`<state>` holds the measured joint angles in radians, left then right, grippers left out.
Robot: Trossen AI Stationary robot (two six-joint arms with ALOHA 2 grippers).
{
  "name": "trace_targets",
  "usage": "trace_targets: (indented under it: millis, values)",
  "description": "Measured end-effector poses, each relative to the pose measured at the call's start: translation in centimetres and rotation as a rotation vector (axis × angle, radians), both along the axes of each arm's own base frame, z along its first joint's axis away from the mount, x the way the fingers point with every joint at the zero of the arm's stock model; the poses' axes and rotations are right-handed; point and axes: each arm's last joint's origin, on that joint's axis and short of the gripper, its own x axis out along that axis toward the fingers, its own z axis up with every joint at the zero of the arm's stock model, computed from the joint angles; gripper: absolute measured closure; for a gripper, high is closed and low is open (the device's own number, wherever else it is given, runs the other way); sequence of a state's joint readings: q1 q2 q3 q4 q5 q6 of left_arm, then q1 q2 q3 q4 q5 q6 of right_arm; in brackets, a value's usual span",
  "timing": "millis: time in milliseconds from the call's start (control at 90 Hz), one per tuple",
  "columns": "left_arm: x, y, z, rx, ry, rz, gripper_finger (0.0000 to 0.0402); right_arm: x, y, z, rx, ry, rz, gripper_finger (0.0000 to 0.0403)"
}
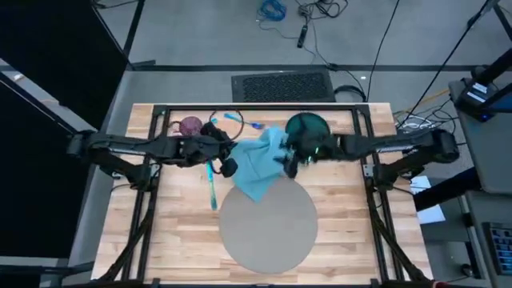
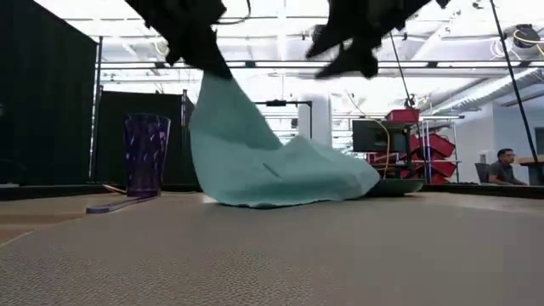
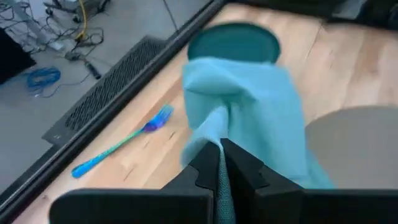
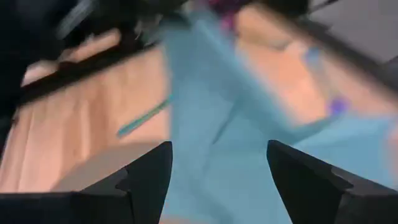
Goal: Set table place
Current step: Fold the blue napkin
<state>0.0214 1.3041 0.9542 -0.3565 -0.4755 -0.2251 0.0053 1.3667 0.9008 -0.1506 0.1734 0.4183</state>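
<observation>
Grey placemat (image 1: 268, 224) lies nearest on the bench (image 1: 184, 232); left pincer (image 3: 221, 155) clamps the teal cloth (image 1: 264, 164), right pincer (image 4: 214, 168) gapes apart above it.

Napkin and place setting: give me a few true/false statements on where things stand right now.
1. The left gripper is shut on the light blue napkin. True.
2. The right gripper also grips the napkin. False: its fingers stand open with nothing pinched.
3. The teal plate sits centred on the grey placemat. False: it is on the bare table past the placemat, near the far edge.
4. The napkin's lower edge drapes on the table while one corner is lifted. True.
5. The purple cup lies on its side. False: it stands upright.
</observation>
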Motion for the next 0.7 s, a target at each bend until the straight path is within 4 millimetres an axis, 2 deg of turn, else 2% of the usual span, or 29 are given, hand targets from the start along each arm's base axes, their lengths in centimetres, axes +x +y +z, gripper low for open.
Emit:
trace_targets:
  millis: [122, 211, 333, 444, 567, 700]
  values:
    - [0.9, 0.3, -1.5, 0.002, 0.056, 0.004, 0.0401, 1.3, 1.7, -2.8, 0.015, -0.013, 0.006, 0.0156]
    - [1.4, 0.6, -2.3, 0.013, 0.09, 0.003, 0.0401, 2.4, 3.0, -5.8, 0.002, 0.058, 0.024, 0.0156]
    - [1.6, 0.9, -2.8, 0.01, 0.109, 0.013, 0.0401, 4.9, 4.2, -8.0, 0.007, 0.047, 0.049, 0.0156]
    - [1.6, 0.9, -2.8, 0.01, 0.111, 0.012, 0.0401, 6.5, 5.0, -10.8, 0.005, 0.158, 0.083, 0.0156]
    - [1.5, 0.9, -2.9, 0.012, 0.131, 0.009, 0.0401, 8.4, 5.8, -11.1, 0.014, 0.139, 0.115, 0.0156]
    - [1.5, 0.9, -2.9, 0.013, 0.13, 0.008, 0.0401, 8.7, 6.0, -12.9, 0.0, 0.218, 0.121, 0.0156]
